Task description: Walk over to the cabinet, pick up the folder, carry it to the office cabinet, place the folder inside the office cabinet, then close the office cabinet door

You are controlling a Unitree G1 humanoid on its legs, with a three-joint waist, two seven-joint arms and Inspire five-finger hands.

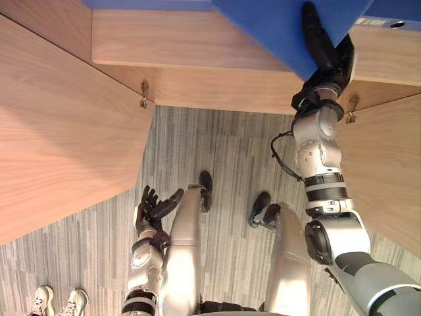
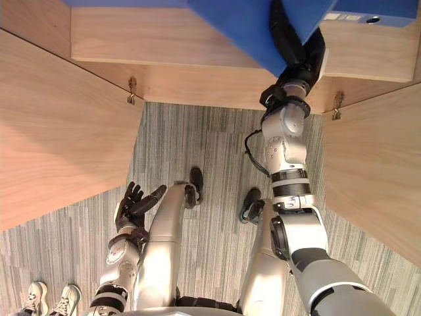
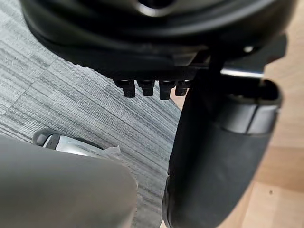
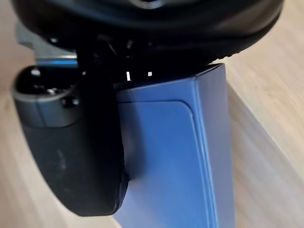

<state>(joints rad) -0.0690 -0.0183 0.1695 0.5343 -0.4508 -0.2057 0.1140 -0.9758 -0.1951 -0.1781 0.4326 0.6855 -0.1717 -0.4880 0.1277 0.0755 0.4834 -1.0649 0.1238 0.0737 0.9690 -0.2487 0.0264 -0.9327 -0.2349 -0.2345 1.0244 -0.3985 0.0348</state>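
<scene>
We're at placing step: right hand (image 1: 320, 46) pinches blue folder (image 1: 266, 23) between thumb and fingers, over office cabinet (image 1: 184, 46) shelf. Left hand (image 1: 152, 207) hangs low, fingers loosely spread. Next, we judge: slide folder in, release, shut doors (image 1: 66, 131).

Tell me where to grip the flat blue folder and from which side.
Take the blue folder by its near corner, from the robot's side: that corner juts past the light wooden shelf, thin enough to pinch, as the right hand does.
</scene>
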